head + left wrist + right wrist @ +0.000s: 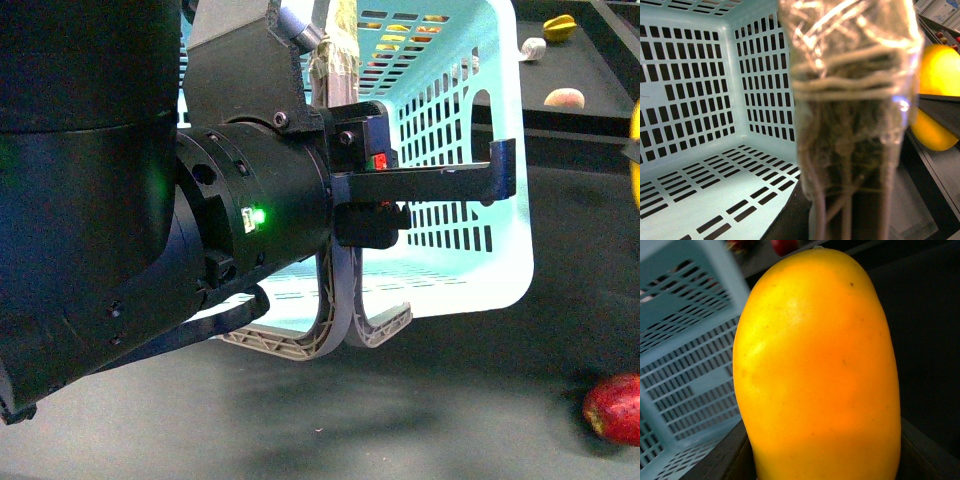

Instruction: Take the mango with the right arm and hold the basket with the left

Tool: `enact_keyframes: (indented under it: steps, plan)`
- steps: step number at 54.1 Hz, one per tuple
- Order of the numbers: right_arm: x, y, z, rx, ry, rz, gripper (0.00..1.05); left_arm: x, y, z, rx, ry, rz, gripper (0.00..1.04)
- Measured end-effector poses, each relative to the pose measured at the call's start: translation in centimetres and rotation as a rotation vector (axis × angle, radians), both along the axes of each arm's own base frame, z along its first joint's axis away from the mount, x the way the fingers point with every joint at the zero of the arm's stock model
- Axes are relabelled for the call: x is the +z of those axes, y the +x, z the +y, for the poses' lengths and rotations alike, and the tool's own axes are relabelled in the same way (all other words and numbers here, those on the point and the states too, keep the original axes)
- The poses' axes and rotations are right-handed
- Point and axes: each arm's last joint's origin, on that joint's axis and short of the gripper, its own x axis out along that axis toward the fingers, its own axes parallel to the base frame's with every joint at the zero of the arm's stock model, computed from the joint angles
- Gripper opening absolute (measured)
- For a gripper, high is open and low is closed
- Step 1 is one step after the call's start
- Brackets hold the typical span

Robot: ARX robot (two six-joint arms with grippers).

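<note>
The turquoise basket (470, 200) hangs tilted off the dark table, its grey-brown handles (340, 300) pulled together. My left gripper (495, 175) is shut on the basket's taped handles (850, 125), which blur across the middle of the left wrist view beside the slotted basket wall (700, 100). The yellow mango (820, 370) fills the right wrist view, with my right gripper (825, 465) shut on it and its dark fingers (925, 450) at either side. The mango (940, 95) is lifted just to the right of the basket (685, 365); only a sliver of the mango (636, 150) reaches the front view's right edge.
A red apple (615, 408) lies on the table at the front right. On a raised dark shelf at the back right sit a yellow star-shaped fruit (559, 27), a pale peach-coloured fruit (564, 98) and a white item (533, 48). My bulky left arm (90, 200) blocks the left half.
</note>
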Motion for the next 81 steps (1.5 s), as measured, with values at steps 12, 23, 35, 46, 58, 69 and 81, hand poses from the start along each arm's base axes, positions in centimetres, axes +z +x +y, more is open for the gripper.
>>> enact_keyframes:
  steps: [12, 23, 35, 46, 58, 69, 81]
  plan:
    - [0.4, 0.8, 5.2, 0.14, -0.016, -0.016, 0.59, 0.0, 0.0, 0.0, 0.0, -0.001, 0.0, 0.05]
    - [-0.8, 2.8, 8.3, 0.173, -0.034, 0.016, 0.59, 0.0, 0.0, 0.0, 0.0, 0.0, 0.0, 0.05]
    - [-1.5, 4.2, 9.0, 0.169, -0.04, 0.037, 0.59, 0.0, 0.0, 0.0, 0.001, 0.0, 0.0, 0.05]
    - [-1.6, 4.8, 9.3, 0.171, -0.044, 0.032, 0.8, 0.0, 0.0, 0.0, 0.0, 0.0, 0.0, 0.05]
    - [-1.0, 5.0, 9.3, 0.164, -0.025, -0.006, 0.96, -0.1, -0.1, 0.0, -0.011, 0.001, 0.004, 0.05]
    - [1.6, 3.1, 8.0, 0.067, -0.042, -0.086, 0.96, -0.2, -0.1, 0.1, 0.008, 0.0, 0.009, 0.05]
    - [4.1, -1.5, 5.8, -0.057, -0.092, -0.134, 0.96, -0.2, -0.1, 0.1, 0.007, -0.006, 0.014, 0.05]
